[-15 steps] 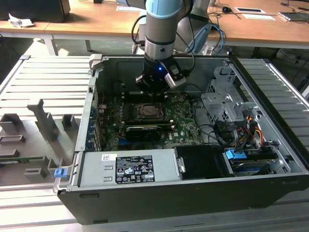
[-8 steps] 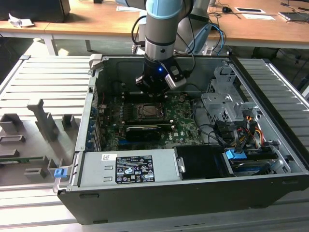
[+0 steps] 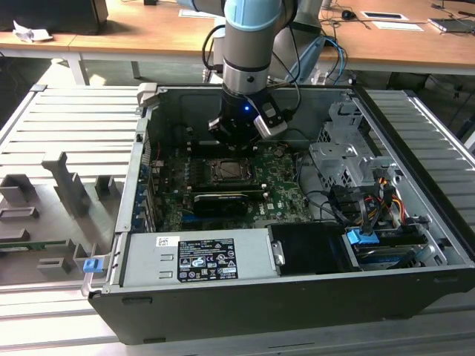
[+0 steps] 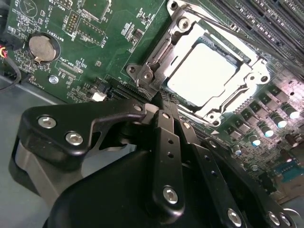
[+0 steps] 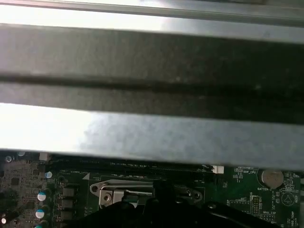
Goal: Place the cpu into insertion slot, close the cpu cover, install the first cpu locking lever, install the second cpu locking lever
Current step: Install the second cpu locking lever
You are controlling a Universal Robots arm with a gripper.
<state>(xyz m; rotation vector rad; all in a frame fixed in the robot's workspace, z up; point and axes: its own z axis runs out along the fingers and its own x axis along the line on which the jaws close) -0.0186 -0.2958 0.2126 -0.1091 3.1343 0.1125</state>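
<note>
- Can see an open computer case lying on a grey ribbed table in the exterior view.
- Can see the arm coming straight down into the case, with the gripper low over the green board.
- Can find the insertion slot near the middle of that board, just below the gripper in the exterior view.
- Can see the cpu lying flat inside the slot in the second wrist view, with its pale shiny face up.
- Can see the cpu cover folded down flat around the cpu, so the chip shows through the big square window.
- Can spot a thin metal rod running along one side of the cover; cannot tell if it is hooked down.
- Can see the black fingers squeezed close together, side by side, with no gap and nothing seen between them.
- Can see the gripper tip right at one corner of the slot's metal rim; cannot tell if it touches.
- Can spot a round silver coin battery on the board, well apart from the slot.
- Can see a long black card just beside the slot in the exterior view, and a grey power box nearer the front wall.
- Can see a silver drive cage and a bunch of coloured wires on the exterior view's right.
- Can see a dark case wall close up in the first wrist view, with the slot's metal rim under it.
</note>
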